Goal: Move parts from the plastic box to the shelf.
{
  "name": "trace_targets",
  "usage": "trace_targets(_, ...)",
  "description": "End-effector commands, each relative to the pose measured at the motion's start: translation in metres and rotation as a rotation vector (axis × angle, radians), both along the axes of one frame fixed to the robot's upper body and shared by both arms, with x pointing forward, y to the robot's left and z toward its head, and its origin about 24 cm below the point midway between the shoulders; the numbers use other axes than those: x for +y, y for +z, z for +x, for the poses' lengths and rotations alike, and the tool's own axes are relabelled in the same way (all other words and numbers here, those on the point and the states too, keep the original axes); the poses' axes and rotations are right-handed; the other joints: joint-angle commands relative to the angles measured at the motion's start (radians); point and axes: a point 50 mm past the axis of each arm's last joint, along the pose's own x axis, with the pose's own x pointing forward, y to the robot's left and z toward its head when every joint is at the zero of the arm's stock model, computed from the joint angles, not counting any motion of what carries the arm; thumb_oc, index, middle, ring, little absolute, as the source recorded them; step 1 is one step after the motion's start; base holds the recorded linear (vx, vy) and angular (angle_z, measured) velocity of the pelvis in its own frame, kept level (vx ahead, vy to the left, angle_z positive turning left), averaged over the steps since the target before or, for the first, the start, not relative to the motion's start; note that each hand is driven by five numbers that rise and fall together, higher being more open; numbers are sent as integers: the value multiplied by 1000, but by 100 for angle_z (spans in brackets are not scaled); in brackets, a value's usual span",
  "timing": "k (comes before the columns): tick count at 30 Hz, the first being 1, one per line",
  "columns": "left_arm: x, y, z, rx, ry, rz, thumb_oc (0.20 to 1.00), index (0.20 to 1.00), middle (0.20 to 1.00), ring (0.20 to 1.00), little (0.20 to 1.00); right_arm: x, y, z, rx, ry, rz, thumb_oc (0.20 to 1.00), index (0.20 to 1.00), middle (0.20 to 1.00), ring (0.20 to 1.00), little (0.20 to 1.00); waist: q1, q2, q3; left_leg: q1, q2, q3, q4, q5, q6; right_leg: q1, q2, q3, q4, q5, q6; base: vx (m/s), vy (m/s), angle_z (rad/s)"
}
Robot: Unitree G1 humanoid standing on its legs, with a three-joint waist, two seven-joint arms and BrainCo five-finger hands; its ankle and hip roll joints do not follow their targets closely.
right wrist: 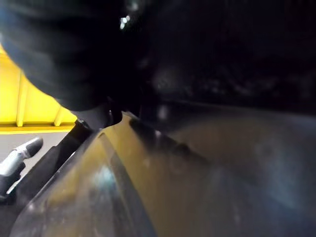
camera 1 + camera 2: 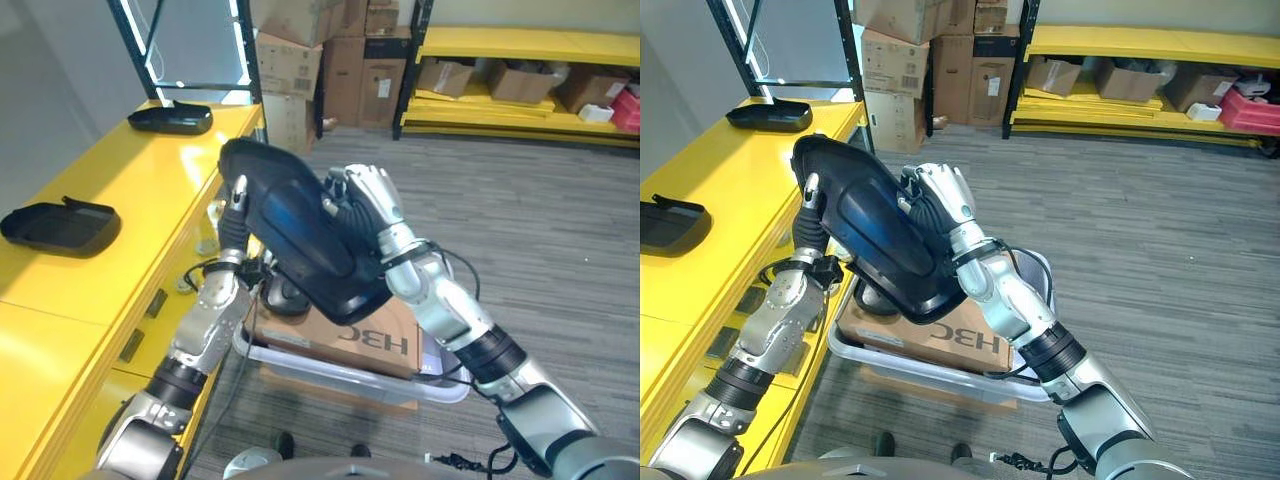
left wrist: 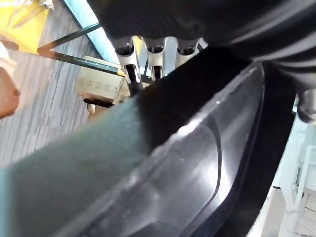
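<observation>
I hold a large glossy black part tilted in the air with my right hand, above the plastic box. My left hand is closing on its left edge, thumb on the front and fingers behind it. My right hand has its fingers curled over the right edge. The part lies close before the left wrist camera, and the part also before the right one. The yellow shelf runs along my left. In the box lie a cardboard carton and another dark part.
Two black parts rest on the shelf top, one near and one far. A black rack post rises behind the shelf. Stacked cardboard boxes and a yellow rack stand at the back. Grey carpet lies open to the right.
</observation>
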Motion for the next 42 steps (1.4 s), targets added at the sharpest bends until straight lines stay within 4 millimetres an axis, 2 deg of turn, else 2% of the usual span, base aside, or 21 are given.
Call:
trace_targets(1, -46, 30, 4, -151, -239, -4, 200, 200, 200, 200, 200, 55, 53, -31, -208, 328, 132, 200, 200, 200, 200, 200, 12, -33, -49, 30, 52, -29, -8, -98, -38, -3, -87, -28, 18, -33, 77, 0, 0, 0)
trace_targets(10, -37, 47, -1, -309, -251, 210, 200, 200, 200, 200, 200, 57, 48, -34, -128, 414, 151, 200, 200, 200, 200, 200, 15, -34, -49, 37, 53, -25, -8, -102, -39, 3, -87, -23, 18, -36, 76, 7, 4, -3)
trace_targets(11, -33, 48, -1, -334, -215, 272, 200, 200, 200, 200, 200, 58, 48, -35, -119, 430, 155, 200, 200, 200, 200, 200, 17, -34, -50, 37, 53, -25, -8, -102, -39, 4, -88, -24, 17, -37, 76, 0, 0, 0)
trace_targets(12, -21, 56, -2, -442, -87, 521, 200, 200, 200, 200, 200, 58, 46, -36, -87, 463, 185, 200, 200, 200, 200, 200, 22, -37, -48, 38, 54, -25, -8, -102, -40, 8, -87, -26, 16, -37, 76, 0, 0, 0)
trace_targets(13, -21, 56, -2, -442, -87, 522, 200, 200, 200, 200, 200, 58, 46, -36, -87, 464, 185, 200, 200, 200, 200, 200, 22, -37, -48, 39, 54, -25, -8, -102, -40, 9, -87, -26, 15, -38, 76, 0, 0, 0)
trace_targets(16, -7, 58, -3, -493, 75, 662, 200, 200, 200, 200, 200, 55, 43, -38, -55, 488, 241, 200, 200, 200, 200, 200, 27, -40, -43, 40, 54, -25, -8, -102, -42, 11, -86, -27, 13, -38, 76, 0, 0, 0)
trace_targets(17, -3, 57, -3, -499, 115, 686, 200, 200, 200, 200, 200, 54, 41, -40, -39, 502, 265, 235, 235, 235, 235, 235, 28, -41, -43, 41, 55, -25, -8, -102, -42, 12, -86, -28, 12, -38, 76, 0, 0, 0)
trace_targets(18, 2, 57, -4, -505, 160, 716, 200, 200, 200, 200, 200, 52, 38, -40, 9, 522, 321, 1000, 1000, 1000, 1000, 1000, 28, -41, -42, 41, 55, -24, -8, -101, -42, 12, -86, -29, 12, -39, 76, 0, 0, 0)
trace_targets(21, 17, 44, -8, -429, 226, 657, 200, 200, 200, 200, 200, 35, 27, -41, 116, 515, 451, 1000, 1000, 1000, 1000, 1000, 22, -44, -37, 41, 55, -19, -8, -101, -43, 11, -87, -29, 11, -37, 77, 0, 0, 0)
trace_targets(24, 38, 38, -11, -394, 350, 682, 200, 200, 200, 200, 200, 9, 15, -41, 192, 469, 561, 1000, 1000, 1000, 1000, 1000, 17, -48, -36, 41, 56, -15, -8, -101, -45, 9, -85, -28, 10, -37, 77, 1, -4, -2)
trace_targets(29, 70, 35, -16, -389, 563, 857, 200, 200, 200, 200, 200, -37, -10, -45, 277, 330, 721, 1000, 1000, 1000, 1000, 1000, 0, -54, -37, 42, 56, -6, -8, -105, -47, 6, -83, -22, 10, -37, 78, 1, -1, -1)
trace_targets(32, 86, 36, -19, -383, 645, 920, 200, 200, 200, 200, 200, -67, -34, -49, 336, 190, 810, 1000, 1000, 1000, 1000, 1000, -14, -54, -37, 42, 57, 1, -8, -107, -49, 1, -83, -16, 11, -36, 79, 4, 1, -2)
trace_targets(36, 96, 37, -22, -379, 693, 927, 200, 200, 200, 200, 200, -95, -62, -55, 406, 41, 896, 1000, 1000, 1000, 1000, 1000, -29, -54, -37, 39, 57, 8, -8, -108, -48, -8, -83, -9, 11, -32, 81, -2, -11, -10)
trace_targets(38, 97, 36, -22, -376, 693, 914, 200, 200, 200, 200, 200, -100, -68, -57, 420, 7, 900, 1000, 1000, 1000, 1000, 1000, -31, -53, -37, 38, 58, 9, -8, -108, -48, -9, -83, -9, 11, -32, 81, -1, -11, -10)
trace_targets(39, 98, 37, -25, -378, 684, 857, 200, 200, 200, 200, 200, -117, -91, -62, 480, -125, 877, 1000, 1000, 1000, 1000, 1000, -39, -52, -35, 36, 57, 11, -8, -107, -48, -13, -84, -8, 11, -31, 82, -4, -10, -9)
trace_targets(40, 98, 37, -25, -377, 684, 857, 200, 200, 200, 200, 200, -117, -91, -62, 480, -125, 876, 1000, 1000, 1000, 1000, 1000, -39, -51, -37, 35, 57, 11, -8, -107, -48, -13, -84, -7, 11, -31, 82, -10, -21, -5)
trace_targets(42, 99, 42, -31, -403, 659, 791, 200, 200, 200, 200, 200, -140, -134, -72, 611, -332, 823, 1000, 1000, 1000, 1000, 1000, -40, -50, -34, 31, 56, 11, -8, -105, -47, -18, -84, -6, 13, -30, 83, 0, 0, 0)
